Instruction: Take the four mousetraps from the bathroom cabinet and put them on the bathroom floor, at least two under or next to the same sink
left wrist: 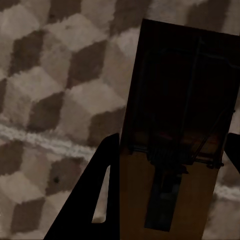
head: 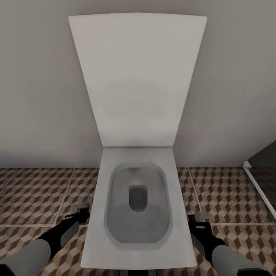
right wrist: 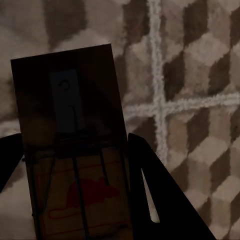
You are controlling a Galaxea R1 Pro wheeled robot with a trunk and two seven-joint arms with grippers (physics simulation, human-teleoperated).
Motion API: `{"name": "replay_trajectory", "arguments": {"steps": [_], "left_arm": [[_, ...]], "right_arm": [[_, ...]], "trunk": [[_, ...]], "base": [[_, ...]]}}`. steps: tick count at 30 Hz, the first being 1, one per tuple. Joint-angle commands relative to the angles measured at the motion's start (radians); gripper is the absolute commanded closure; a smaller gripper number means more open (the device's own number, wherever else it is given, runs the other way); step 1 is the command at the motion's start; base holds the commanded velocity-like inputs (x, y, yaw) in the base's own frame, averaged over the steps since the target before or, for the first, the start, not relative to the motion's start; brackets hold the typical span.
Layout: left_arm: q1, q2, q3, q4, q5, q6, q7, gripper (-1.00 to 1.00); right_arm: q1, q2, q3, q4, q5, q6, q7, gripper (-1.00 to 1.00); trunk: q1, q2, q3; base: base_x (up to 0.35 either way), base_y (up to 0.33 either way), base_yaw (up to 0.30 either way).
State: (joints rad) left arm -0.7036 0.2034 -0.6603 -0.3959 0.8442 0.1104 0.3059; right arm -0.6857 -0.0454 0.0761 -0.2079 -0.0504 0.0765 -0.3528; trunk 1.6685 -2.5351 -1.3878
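While the robot faces a white toilet (head: 138, 207) with its lid raised against the wall, both arms hang low and forward on either side of the bowl, each carrying a trap over the bathroom floor (head: 34, 191).

At about eight o'clock in the head view, the left gripper (head: 81, 215) reaches toward the tiles beside the toilet's base. Its wrist camera looks down on a mousetrap (left wrist: 175, 150), a brown wooden plate with dark wire parts, pinched between the dark fingers (left wrist: 95, 200) at its sides. Cube-patterned tile and a pale grout line lie beyond it, so the trap appears to be held above the floor rather than resting on it.

At about four o'clock, the right gripper (head: 199, 221) mirrors that pose. Its wrist view shows a second mousetrap (right wrist: 75, 150), with a red mouse mark on the wood, clamped between its fingers (right wrist: 160, 200), with a grout crossing on the floor beyond.

Carrying one trap per hand likely halves the trips from the cabinet. No sink is in sight here, so my judgement is that the robot is in transit and must turn toward the vanity before lowering either trap. A glass panel edge (head: 260, 191) stands at three o'clock.
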Motion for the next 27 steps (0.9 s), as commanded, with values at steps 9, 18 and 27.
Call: {"name": "replay_trajectory", "arguments": {"steps": [9, 18, 27], "left_arm": [[-0.001, 0.003, -0.008, -0.003, 0.004, 0.006, 0.013, 1.0], [-0.001, 0.002, -0.01, -0.003, 0.004, 0.005, 0.013, 1.0], [-0.001, 0.002, -0.01, -0.003, 0.004, 0.004, 0.013, 1.0]], "right_arm": [[0.0, -0.001, 0.008, -0.002, -0.009, 0.005, -0.003, 1.0], [0.0, -0.001, 0.008, -0.002, -0.009, -0.001, 0.011, 1.0], [0.0, -0.001, 0.008, -0.002, -0.008, -0.002, 0.012, 1.0]], "trunk": [[0.004, -0.002, -0.036], [0.008, -0.005, -0.07], [0.012, -0.007, -0.105]], "base": [[0.0, 0.0, 0.0], [0.0, 0.0, 0.0], [0.0, 0.0, 0.0]]}}
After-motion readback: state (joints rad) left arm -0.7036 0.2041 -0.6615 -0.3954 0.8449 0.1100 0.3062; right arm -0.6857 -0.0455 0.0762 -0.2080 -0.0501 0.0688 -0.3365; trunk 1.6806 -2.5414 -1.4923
